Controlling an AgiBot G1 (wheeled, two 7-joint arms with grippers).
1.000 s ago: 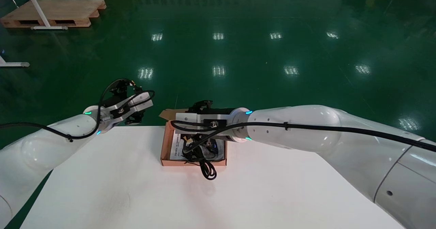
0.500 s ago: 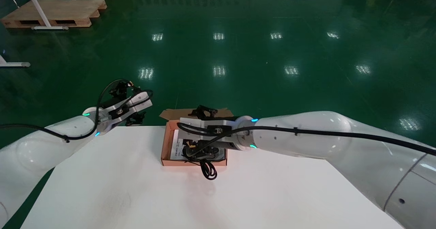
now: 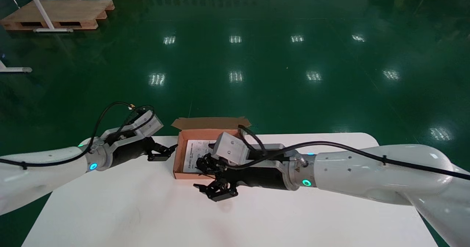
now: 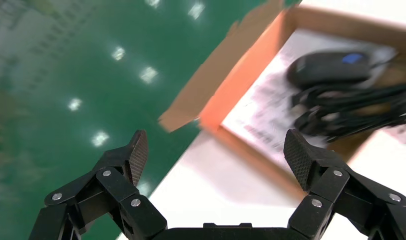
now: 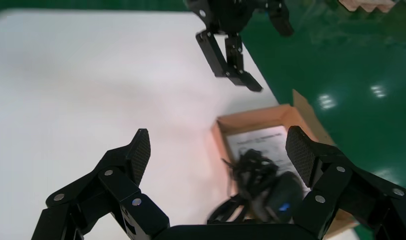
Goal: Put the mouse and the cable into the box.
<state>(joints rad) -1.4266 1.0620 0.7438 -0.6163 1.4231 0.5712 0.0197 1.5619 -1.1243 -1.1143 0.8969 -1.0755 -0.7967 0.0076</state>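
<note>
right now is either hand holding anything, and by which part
Nothing is held. Left hand and right hand are both open and empty; the mouse lies in the box.

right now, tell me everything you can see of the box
The box is shallow orange-brown cardboard, lying open, its lid flap folded back past the table edge. A printed sheet lines its floor, under the black mouse and bundled cable. The open left gripper sits by its left wall, the open right gripper by its near wall, neither visibly touching.
</note>
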